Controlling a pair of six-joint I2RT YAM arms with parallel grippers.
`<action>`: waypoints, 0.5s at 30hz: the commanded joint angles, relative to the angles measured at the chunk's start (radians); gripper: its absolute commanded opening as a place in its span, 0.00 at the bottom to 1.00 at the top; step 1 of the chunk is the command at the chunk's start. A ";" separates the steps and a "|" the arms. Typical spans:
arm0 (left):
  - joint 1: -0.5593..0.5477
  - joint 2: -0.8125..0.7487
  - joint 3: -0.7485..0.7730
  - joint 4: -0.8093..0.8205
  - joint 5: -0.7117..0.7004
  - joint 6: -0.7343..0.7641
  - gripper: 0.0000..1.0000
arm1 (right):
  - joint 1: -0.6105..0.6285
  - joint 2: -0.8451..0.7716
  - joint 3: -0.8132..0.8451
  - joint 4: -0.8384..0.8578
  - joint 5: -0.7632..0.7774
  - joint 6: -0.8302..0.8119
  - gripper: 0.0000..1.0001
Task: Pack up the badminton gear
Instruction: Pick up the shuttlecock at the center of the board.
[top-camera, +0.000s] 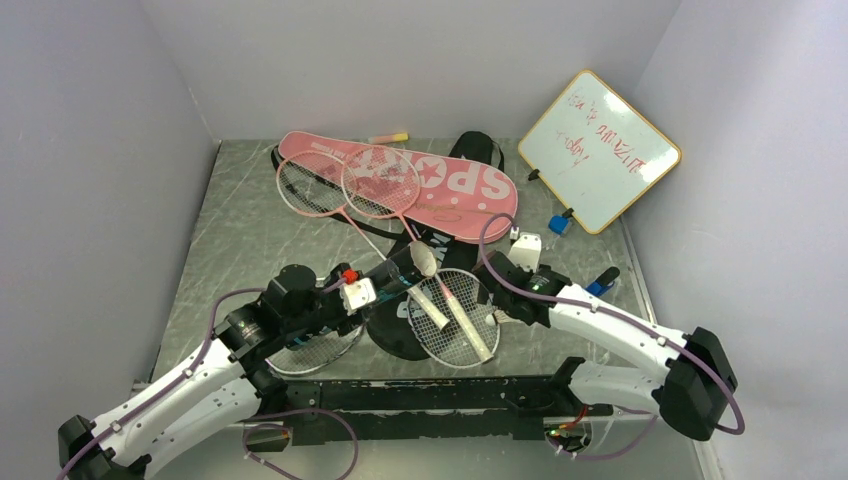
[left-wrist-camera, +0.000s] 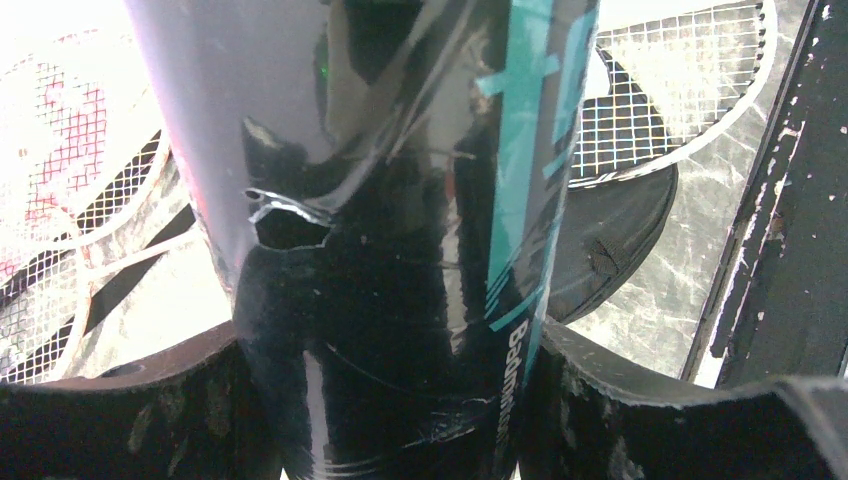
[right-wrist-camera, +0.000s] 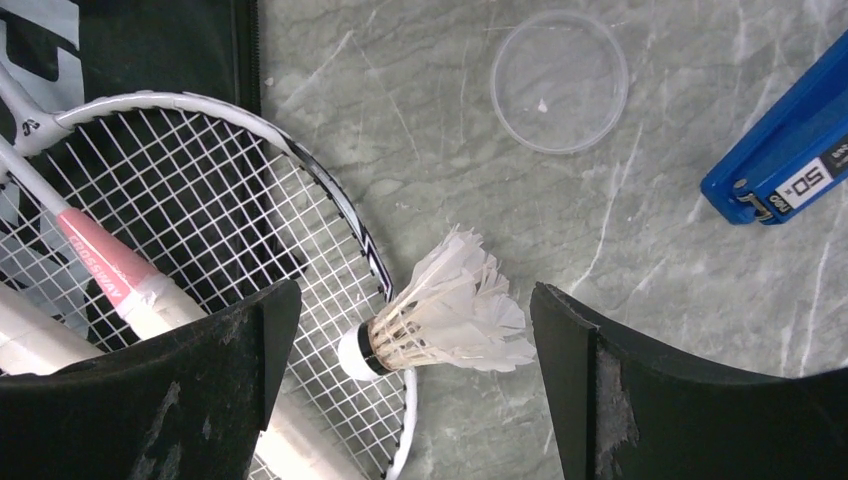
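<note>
surface: grey marbled table (top-camera: 240, 230) | lying on it: pink cover (top-camera: 470, 190), black cover (top-camera: 398, 340), shuttlecock (right-wrist-camera: 445, 315), clear lid (right-wrist-camera: 560, 82), marker (top-camera: 388, 137)

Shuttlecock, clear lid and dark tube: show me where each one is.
shuttlecock (right-wrist-camera: 450, 310), right wrist view, on its white feathers.
clear lid (right-wrist-camera: 560, 80), right wrist view, on its flat middle.
dark tube (left-wrist-camera: 380, 150), left wrist view, on its glossy wall.

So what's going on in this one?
Two robot arms are packing badminton gear. The left gripper has its fingers clamped around the dark tube. The right gripper hovers open over a white feather shuttlecock, which lies on the table with its cork at the white-framed racket rim, not yet gripped.
</note>
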 joint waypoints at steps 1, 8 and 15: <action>0.006 -0.013 0.032 0.062 0.011 -0.018 0.36 | -0.029 0.004 -0.019 0.089 -0.058 -0.050 0.90; 0.006 -0.016 0.032 0.062 0.016 -0.018 0.36 | -0.078 -0.011 -0.041 0.113 -0.141 -0.084 0.89; 0.005 -0.025 0.032 0.061 0.019 -0.018 0.36 | -0.100 -0.034 -0.050 0.113 -0.228 -0.092 0.78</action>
